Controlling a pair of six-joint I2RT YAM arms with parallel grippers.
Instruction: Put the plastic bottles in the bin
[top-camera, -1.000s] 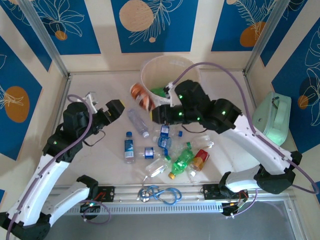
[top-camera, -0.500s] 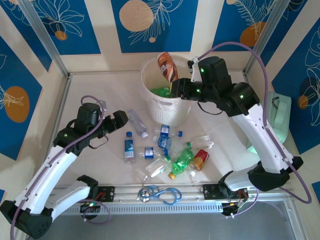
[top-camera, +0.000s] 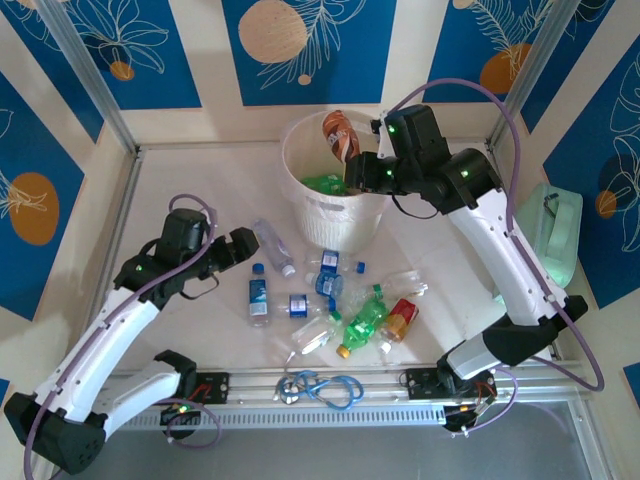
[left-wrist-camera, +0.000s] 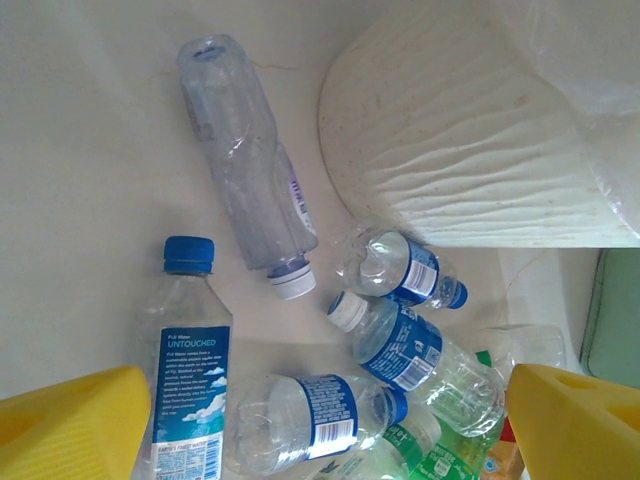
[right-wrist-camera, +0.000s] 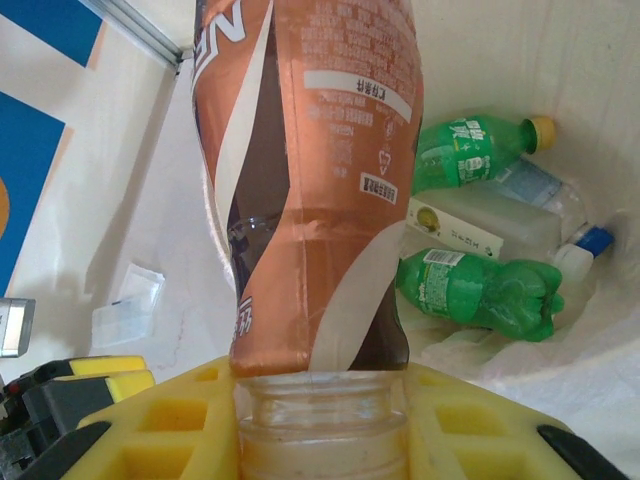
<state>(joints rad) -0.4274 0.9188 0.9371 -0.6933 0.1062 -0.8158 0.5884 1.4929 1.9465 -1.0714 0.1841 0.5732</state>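
Right gripper (right-wrist-camera: 320, 430) clamped on neck of brown plastic bottle (right-wrist-camera: 310, 190), held over tall cream-white ribbed plastic bin (top-camera: 305, 210) at table far edge, centre. Right wrist view: green bottles (right-wrist-camera: 480, 290) lying inside bin. Left gripper (left-wrist-camera: 320, 425) spread wide, empty, above clear blue-label bottles (left-wrist-camera: 400, 345) mid-table. Cream table surface (top-camera: 190, 180); blue leaf-pattern wall panels (top-camera: 300, 50).

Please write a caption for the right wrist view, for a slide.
Right pincer grips a brown bottle by its neck above the bin, where green bottles lie.
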